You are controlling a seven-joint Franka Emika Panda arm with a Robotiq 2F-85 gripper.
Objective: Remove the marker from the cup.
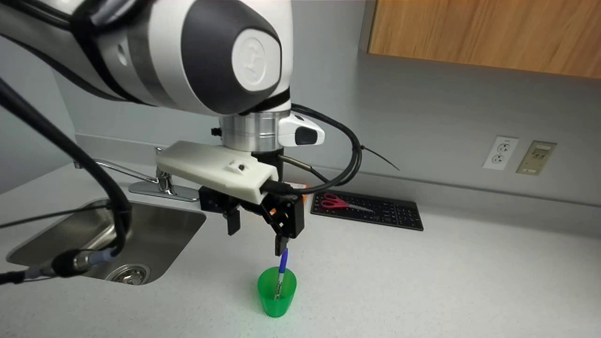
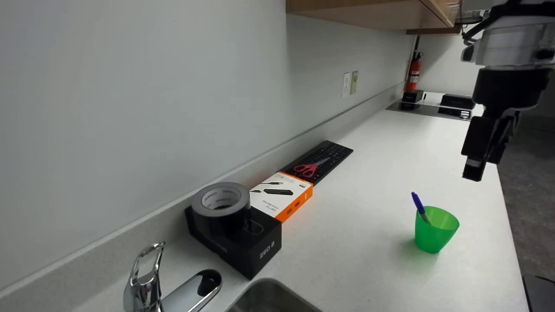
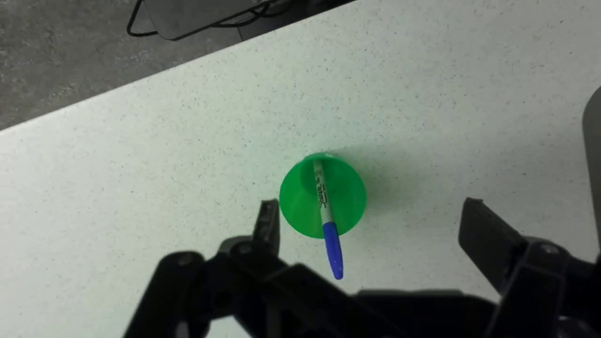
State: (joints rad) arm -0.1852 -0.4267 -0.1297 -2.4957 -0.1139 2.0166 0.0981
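Note:
The green cup [image 1: 270, 305] stands upright on the white counter; it also shows in an exterior view [image 2: 435, 237] and in the wrist view [image 3: 300, 202]. The marker [image 1: 283, 263] leans inside it, blue cap up and sticking out past the rim. Its cap also shows in an exterior view [image 2: 418, 203], and its pale body and cap in the wrist view [image 3: 329, 223]. My gripper [image 1: 257, 237] is open and empty, above the cup and apart from the marker. In the wrist view the marker appears between the fingers [image 3: 371, 206], nearer the finger on the picture's left.
A sink [image 1: 173, 239] with a faucet [image 1: 164, 180] lies beside the cup's area. Along the wall are a keyboard [image 2: 331, 151] with red scissors [image 2: 308, 169], an orange-white box [image 2: 277, 195], and a black box [image 2: 260, 242] with tape [image 2: 221, 208]. A wooden cabinet [image 1: 483, 35] hangs above.

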